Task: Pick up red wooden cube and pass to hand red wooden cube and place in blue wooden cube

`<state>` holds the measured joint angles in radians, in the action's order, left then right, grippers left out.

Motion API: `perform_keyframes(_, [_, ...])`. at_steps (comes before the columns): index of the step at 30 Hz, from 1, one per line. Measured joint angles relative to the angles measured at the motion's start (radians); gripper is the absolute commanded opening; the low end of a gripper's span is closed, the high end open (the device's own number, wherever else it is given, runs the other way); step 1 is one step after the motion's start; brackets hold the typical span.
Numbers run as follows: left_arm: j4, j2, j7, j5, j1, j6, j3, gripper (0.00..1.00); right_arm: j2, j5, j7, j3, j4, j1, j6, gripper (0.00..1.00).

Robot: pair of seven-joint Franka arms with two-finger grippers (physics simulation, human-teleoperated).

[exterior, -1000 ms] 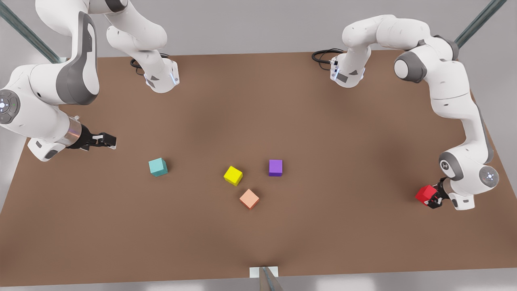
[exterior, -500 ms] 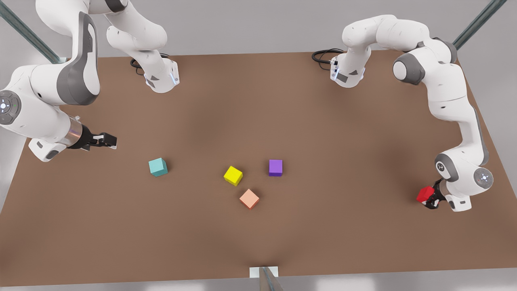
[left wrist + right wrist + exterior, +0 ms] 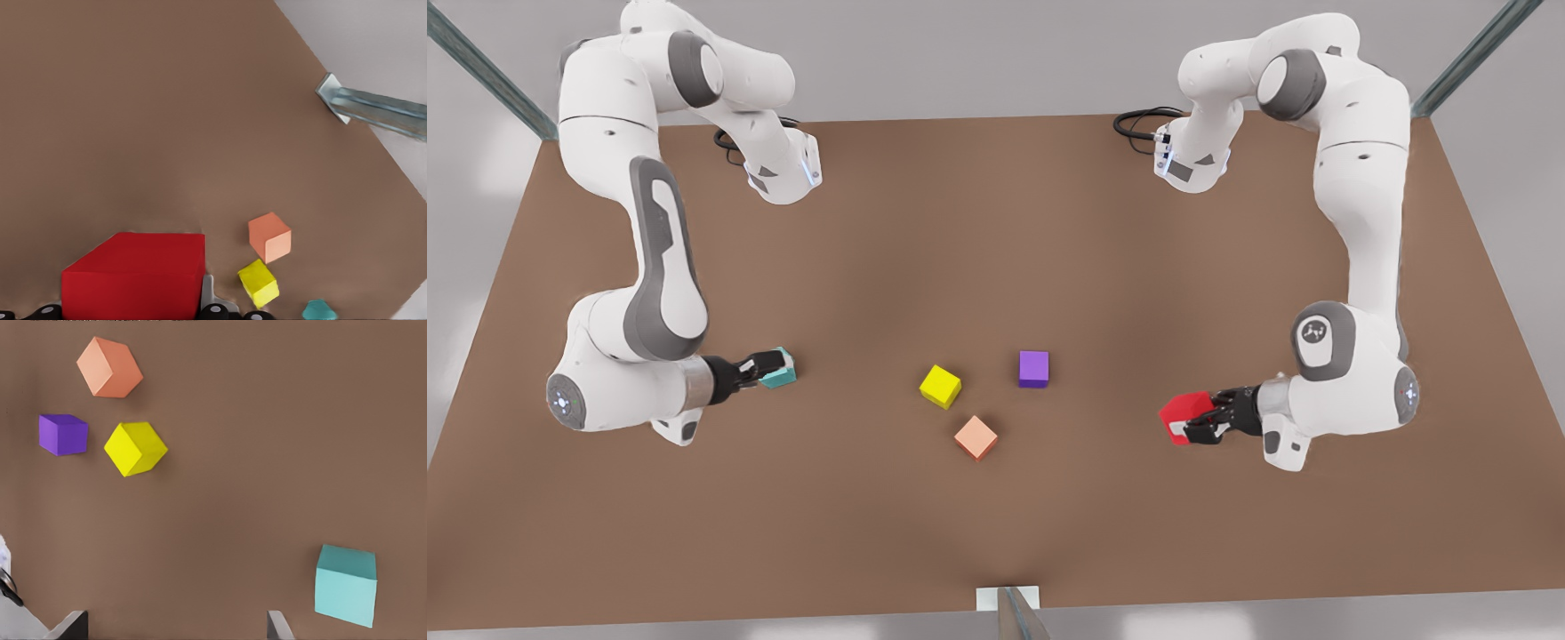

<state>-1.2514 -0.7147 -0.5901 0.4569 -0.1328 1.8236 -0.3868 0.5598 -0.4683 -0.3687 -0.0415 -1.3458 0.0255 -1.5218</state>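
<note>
Gripped in the left gripper (image 3: 1193,425), out on the front view's right of the bright yellow wooden cube (image 3: 940,386), is the small red wooden cube (image 3: 1183,413). The fingers are closed narrowly on two opposite faces. The red cube sits turned, with one edge pointing toward the yellow cube; being a cube, it has no long axis. It seems to be lifted clear of the brown tabletop (image 3: 996,222), though the front view does not settle this.

Nearest the camera, just in front of the yellow cube, lies the pale salmon-orange wooden cube (image 3: 975,436). Just behind it and toward the front view's right is the purple wooden cube (image 3: 1034,368). All three rest apart from one another.

On the front view's left of the yellow cube, the right gripper (image 3: 769,366) reaches down, right at the teal blue wooden cube (image 3: 781,372). In the right wrist view its fingers (image 3: 277,623) stand wide apart with bare table between them, and the teal cube lies flat just outside one finger.
</note>
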Motion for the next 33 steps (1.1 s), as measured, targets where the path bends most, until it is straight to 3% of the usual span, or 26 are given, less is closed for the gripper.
perform_keyframes(5, [0.081,-0.197,0.084,0.246,0.016,-0.075,-0.167,0.65,0.088,-0.235,-0.336,-0.004,0.056,0.039,-0.134,1.00])
perform_keyframes(6, [0.092,-0.233,0.108,0.274,0.020,-0.065,-0.203,0.59,0.105,-0.294,-0.404,-0.004,0.057,0.040,-0.157,1.00])
perform_keyframes(8, [0.108,-0.266,0.166,0.313,0.049,-0.032,-0.238,0.59,0.130,-0.398,-0.537,-0.003,0.058,0.039,-0.196,1.00])
perform_keyframes(20, [0.150,-0.340,0.555,0.433,0.164,0.177,-0.280,0.59,0.155,-0.777,-1.175,-0.006,-0.040,0.081,-0.286,1.00])
perform_keyframes(33, [0.208,-0.385,0.826,0.496,0.259,0.455,-0.293,0.60,0.117,-0.997,-1.525,-0.006,-0.160,0.217,-0.426,1.00])
